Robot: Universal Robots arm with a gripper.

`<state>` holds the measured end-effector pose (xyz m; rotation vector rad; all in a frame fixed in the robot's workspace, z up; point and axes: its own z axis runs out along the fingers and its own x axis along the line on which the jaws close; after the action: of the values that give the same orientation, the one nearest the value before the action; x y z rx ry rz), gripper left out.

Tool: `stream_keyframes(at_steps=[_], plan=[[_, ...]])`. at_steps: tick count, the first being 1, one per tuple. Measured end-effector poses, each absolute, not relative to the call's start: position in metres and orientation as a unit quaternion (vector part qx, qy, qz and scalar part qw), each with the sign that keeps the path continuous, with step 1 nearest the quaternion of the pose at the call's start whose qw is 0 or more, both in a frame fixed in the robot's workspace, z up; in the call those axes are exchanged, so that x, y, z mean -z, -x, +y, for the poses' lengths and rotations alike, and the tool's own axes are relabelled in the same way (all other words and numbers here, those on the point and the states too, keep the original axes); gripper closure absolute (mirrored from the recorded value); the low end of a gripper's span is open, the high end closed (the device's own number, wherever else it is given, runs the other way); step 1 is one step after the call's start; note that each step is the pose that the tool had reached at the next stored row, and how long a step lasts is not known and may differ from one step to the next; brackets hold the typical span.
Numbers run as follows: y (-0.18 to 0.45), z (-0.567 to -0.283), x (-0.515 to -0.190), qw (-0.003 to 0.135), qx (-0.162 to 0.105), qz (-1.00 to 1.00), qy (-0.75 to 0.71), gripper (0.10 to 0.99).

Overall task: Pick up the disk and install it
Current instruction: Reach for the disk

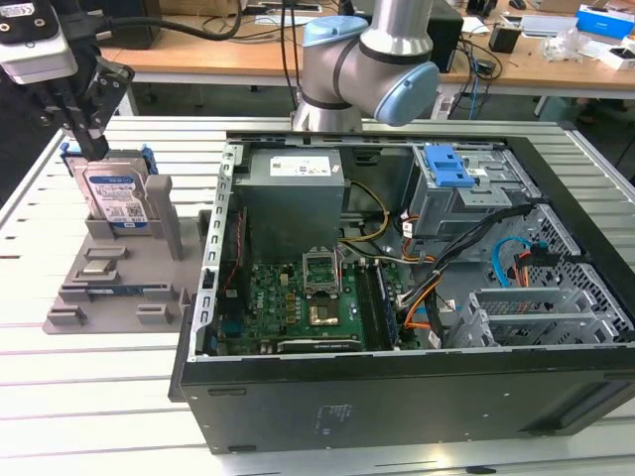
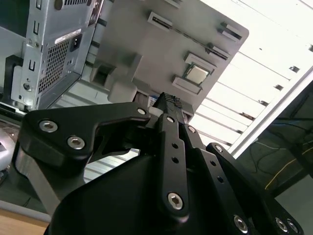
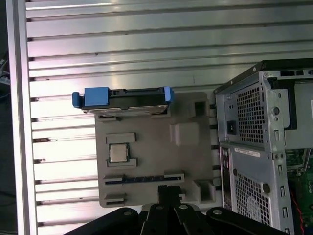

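From my console, the disk point(image 1: 114, 193) stands on its edge in a slot of the grey tray point(image 1: 134, 273). The tray sits on the slatted table point(image 1: 60, 397) just beside the computer case point(image 1: 397, 407), on the exterior view's left of it. I read that upright pose as deliberate: the top edge with its blue rails sticks up free of the slot, so it can be taken from above.

The gripper point(image 1: 91, 147) hangs over the tray end away from the case, pointing down. In the exterior view its tip looks about level with the disk's top edge. The first wrist view, though, looks down on the disk point(image 3: 124, 100) from well above, apart from the gripper point(image 3: 168, 192), so I judge it is probably not on the disk yet. The gripper is closed, and I see nothing carried in it.

The case lies on its side with the panel off, so its inside faces up toward the arm. A blue bracket point(image 1: 446, 164) sits at the case's far side from the tray. A chip point(image 3: 118, 153) rests in its own pocket of the tray, which keeps it from sliding.
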<state>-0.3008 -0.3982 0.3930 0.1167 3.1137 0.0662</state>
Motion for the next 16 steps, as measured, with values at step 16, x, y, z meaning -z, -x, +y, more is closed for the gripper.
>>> stream_keyframes(at_steps=[16], plan=[[0.333, -0.398, -0.393, 0.013, -0.021, 0.999, -0.037, 0.980]])
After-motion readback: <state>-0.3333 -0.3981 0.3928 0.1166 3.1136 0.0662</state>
